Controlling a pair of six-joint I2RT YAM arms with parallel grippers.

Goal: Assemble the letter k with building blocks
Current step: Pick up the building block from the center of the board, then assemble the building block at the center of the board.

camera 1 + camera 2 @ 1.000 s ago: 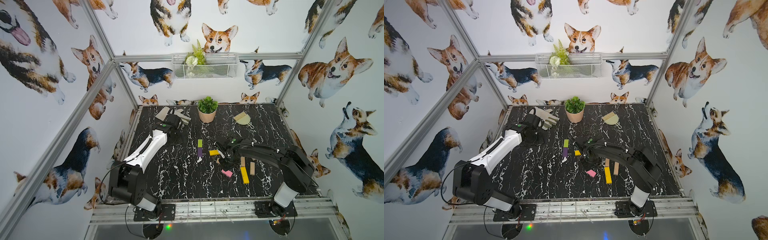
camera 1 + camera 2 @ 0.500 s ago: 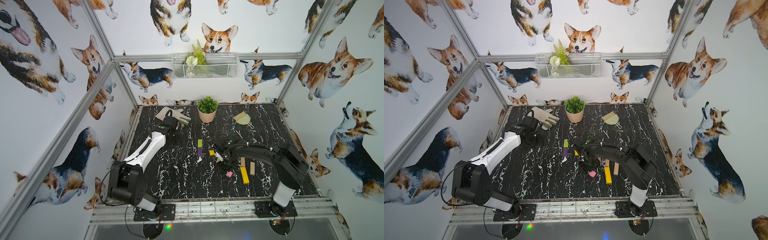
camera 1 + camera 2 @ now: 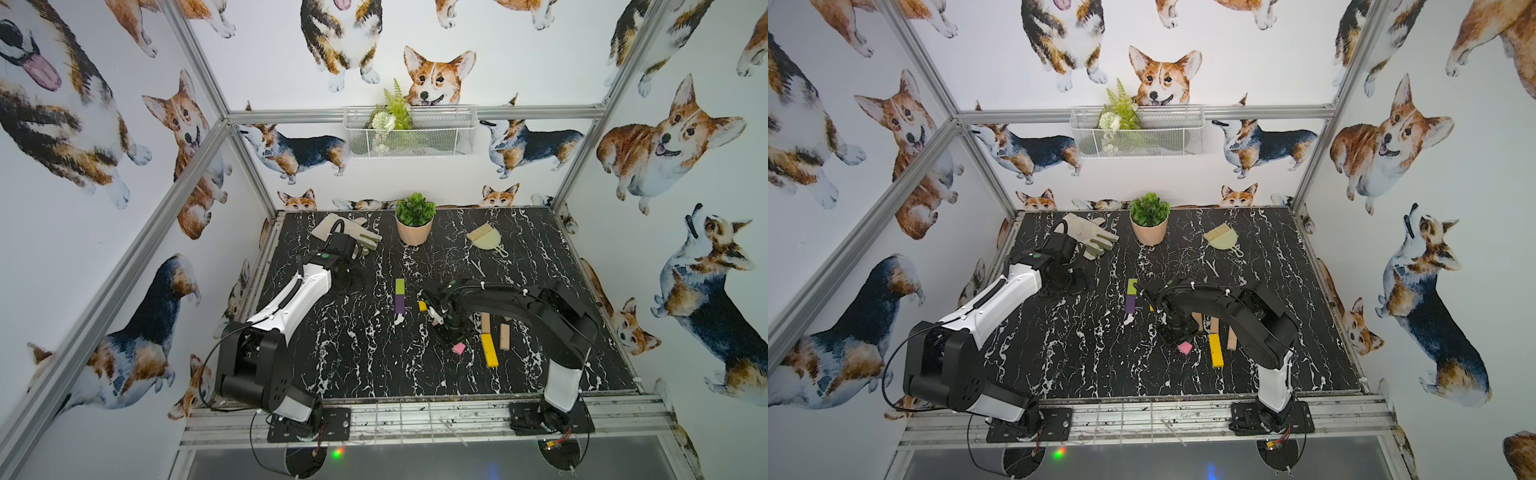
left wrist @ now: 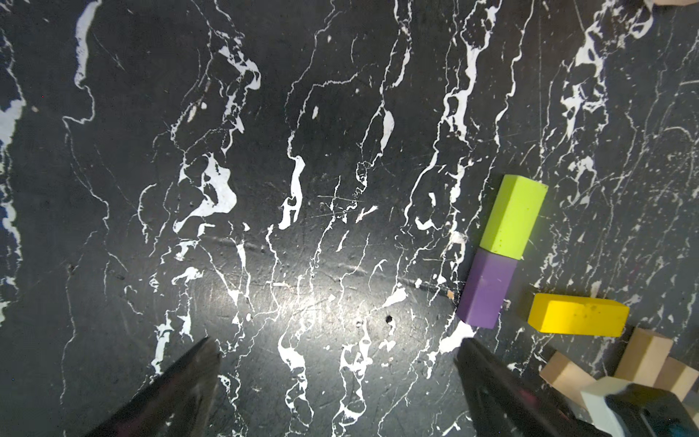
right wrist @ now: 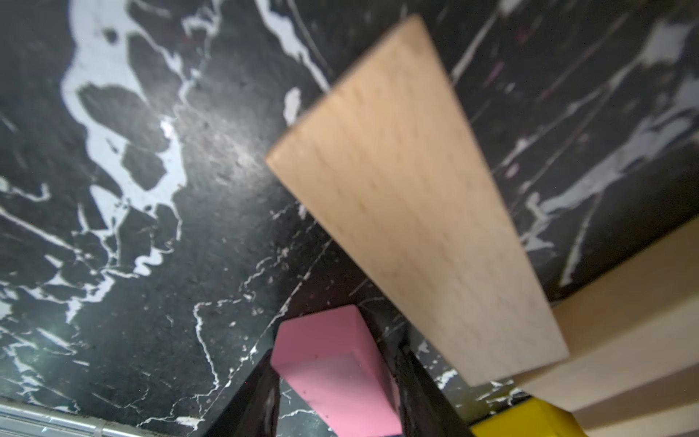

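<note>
- A wire basket (image 3: 440,141) is hanging on the back wall, above the table's (image 3: 345,357) twelve o'clock edge, holding one fern (image 3: 397,106) and some pale flowers.
- One pot (image 3: 413,232) is standing at twelve o'clock on the table, carrying a single leafy plant (image 3: 415,208).
- One dustpan (image 3: 490,242) is lying at one o'clock with one brush (image 3: 478,232) resting in it.
- One glove (image 3: 332,226) is lying flat at eleven o'clock, partly behind the left arm's wrist.
- Nine blocks are showing: one green, one purple, one pink, two yellow and four tan.
- The green block (image 3: 400,286) and purple block (image 3: 399,303) are lying end to end and touching at the table's centre, with green on the twelve o'clock side.
- A yellow block (image 4: 578,316) is lying just beside the purple one, on its three o'clock side.
- The second yellow block (image 3: 489,350) is lying towards four o'clock from the centre, with the tan blocks (image 3: 1214,325) clustering close by on its twelve and three o'clock sides.
- The right gripper (image 3: 454,340) is pointing down at the pink block (image 5: 336,378), its narrow jaws pressing the block's two sides. The block is sitting just at nine o'clock of the second yellow one.
- The left gripper (image 4: 336,340) is hovering over bare table at ten o'clock, with its jaws spread wide and carrying nothing.
</note>
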